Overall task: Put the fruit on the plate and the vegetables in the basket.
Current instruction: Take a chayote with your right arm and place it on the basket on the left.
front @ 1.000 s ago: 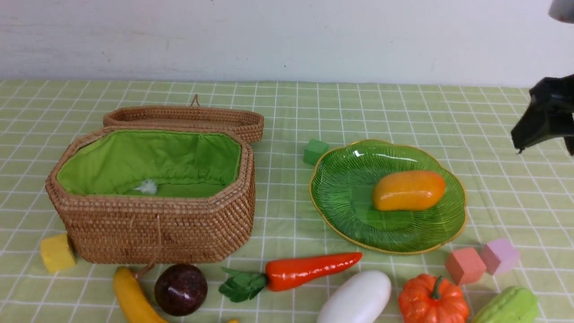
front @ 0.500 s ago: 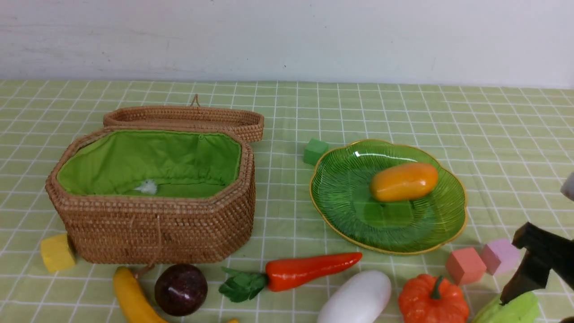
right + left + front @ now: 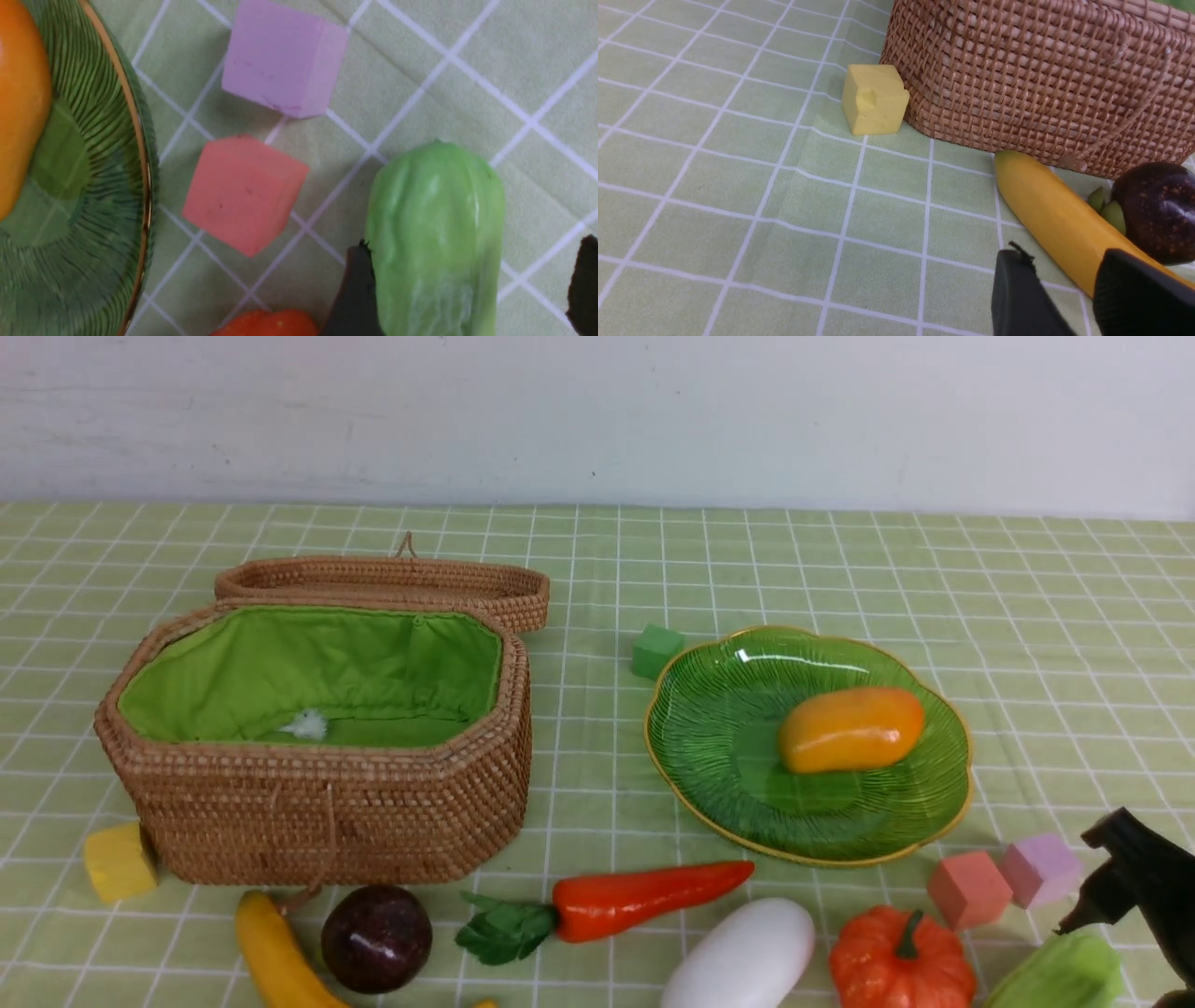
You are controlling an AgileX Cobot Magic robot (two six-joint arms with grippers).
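On the robot's left, the left end effector [image 3: 1062, 263] hovers over the green checked surface [image 3: 840, 560], its two dark fingers parted and clamping nothing. The long curved yellow toy banana [image 3: 273, 952] runs toward that gap, a likely first pick, though I cannot tell whether a finger touches it. The banana lies just in front of the large brown woven wicker basket [image 3: 317, 821], between a small yellow foam cube [image 3: 119, 861] at the basket's left corner and the glossy dark purple-brown ball [image 3: 376, 938]. The flat wicker lid [image 3: 383, 581] is folded back, so the green-lined hollow is open from above. No vegetable shows inside, and the tall wall calls for a lift over the rim.

Along the near edge lie the red-orange carrot with green leaves [image 3: 644, 896], the smooth white oblong vegetable [image 3: 742, 957] and the small orange pumpkin with a green stem [image 3: 901, 961]. Behind them, the shallow translucent green glass plate with a gold rim [image 3: 709, 737] holds the orange-yellow oval mango [image 3: 851, 730] right of centre, leaving its left half free for more fruit. A small green foam cube [image 3: 656, 651] sits just beside its far-left rim. A salmon-pink foam cube [image 3: 968, 889] and a lilac foam cube [image 3: 1039, 868] crowd its right front.

The right end effector [image 3: 474, 242] straddles the bumpy light-green gourd [image 3: 434, 210], fingers wide apart and not yet closed, one just beside its flank, the other clear. The pink cube nearby leaves little room.
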